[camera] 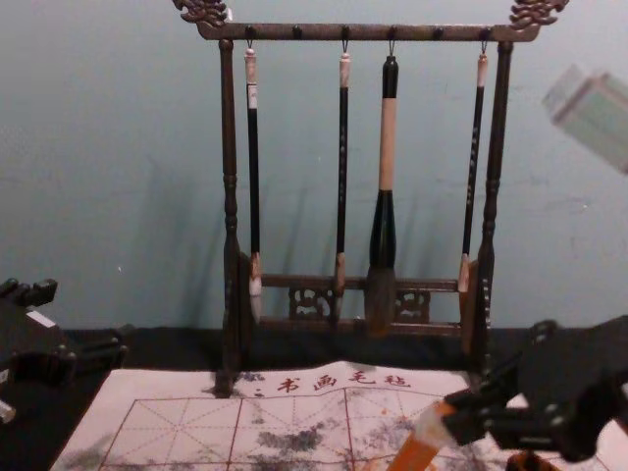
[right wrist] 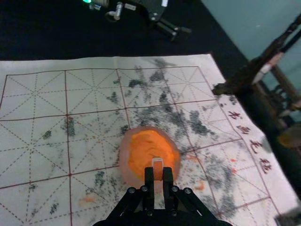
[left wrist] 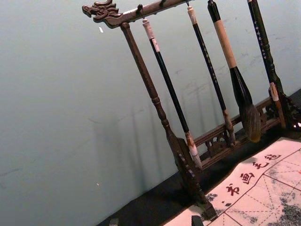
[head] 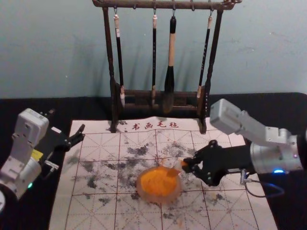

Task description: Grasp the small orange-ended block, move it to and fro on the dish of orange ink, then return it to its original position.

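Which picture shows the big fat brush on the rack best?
The chest view: there the fat brush hangs whole and large. The head view shows it whole but smaller, the left wrist view shows it with its top cut off, the right wrist view what looks like its tip.

We see the dish on the mat, with ink in it and the block at its right side. Behind the dish — toward the wall — stands the rack, four brushes hanging from it. We find the writing behind the dish too, and the table beneath the mat.
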`<state>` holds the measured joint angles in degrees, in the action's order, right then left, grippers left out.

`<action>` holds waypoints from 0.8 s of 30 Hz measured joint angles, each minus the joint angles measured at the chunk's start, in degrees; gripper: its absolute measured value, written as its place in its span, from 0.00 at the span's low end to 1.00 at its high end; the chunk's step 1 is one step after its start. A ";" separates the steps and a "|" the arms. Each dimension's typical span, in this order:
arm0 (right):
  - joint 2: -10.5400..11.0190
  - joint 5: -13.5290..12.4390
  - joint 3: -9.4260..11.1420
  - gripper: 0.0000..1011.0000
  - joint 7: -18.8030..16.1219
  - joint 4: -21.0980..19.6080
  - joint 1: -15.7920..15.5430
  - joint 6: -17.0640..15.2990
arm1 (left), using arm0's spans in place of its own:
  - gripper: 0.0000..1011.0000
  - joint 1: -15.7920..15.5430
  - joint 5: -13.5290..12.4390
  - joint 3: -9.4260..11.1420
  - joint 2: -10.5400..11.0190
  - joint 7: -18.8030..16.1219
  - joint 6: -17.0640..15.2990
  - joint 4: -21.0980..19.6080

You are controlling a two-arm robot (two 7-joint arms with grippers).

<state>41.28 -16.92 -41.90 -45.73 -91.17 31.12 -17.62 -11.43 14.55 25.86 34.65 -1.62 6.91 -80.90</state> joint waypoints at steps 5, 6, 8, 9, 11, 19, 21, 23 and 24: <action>2.24 -1.61 2.47 0.08 1.69 -2.09 -1.60 -0.33 | 0.99 0.00 0.00 0.00 0.00 0.00 0.00 0.00; 2.86 -2.12 3.26 0.08 2.27 -2.68 -2.16 -0.57 | 0.99 0.00 0.00 0.00 0.00 0.00 0.00 0.00; 3.62 -2.80 4.31 0.08 2.99 -3.31 -2.83 -0.84 | 0.99 0.00 0.00 0.00 0.00 0.00 0.00 0.00; 3.96 -3.15 4.82 0.08 3.32 -3.58 -3.19 -0.93 | 0.99 0.00 0.00 0.00 0.00 0.00 0.00 0.00; 4.98 -4.31 6.39 0.08 4.46 -4.35 -4.37 -1.13 | 0.99 0.00 0.00 0.00 0.00 0.00 0.00 0.00; 8.43 -6.79 10.37 0.08 7.02 -6.71 -8.26 -1.62 | 0.99 0.00 0.00 0.00 0.00 0.00 0.00 0.00; 9.24 -7.00 11.01 0.08 7.42 -7.11 -9.05 -1.98 | 0.99 0.00 0.00 0.00 0.00 0.00 0.00 0.00; 9.63 -7.06 11.28 0.08 7.62 -7.29 -9.49 -2.24 | 0.99 0.00 0.00 0.00 0.00 0.00 0.00 0.00; 9.91 -7.12 11.52 0.08 7.74 -7.40 -9.91 -2.41 | 0.99 0.00 -0.01 0.00 0.00 0.00 0.00 0.00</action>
<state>51.19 -24.04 -30.38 -37.99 -98.57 21.21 -20.03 -11.43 14.55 25.86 34.65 -1.62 6.91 -80.90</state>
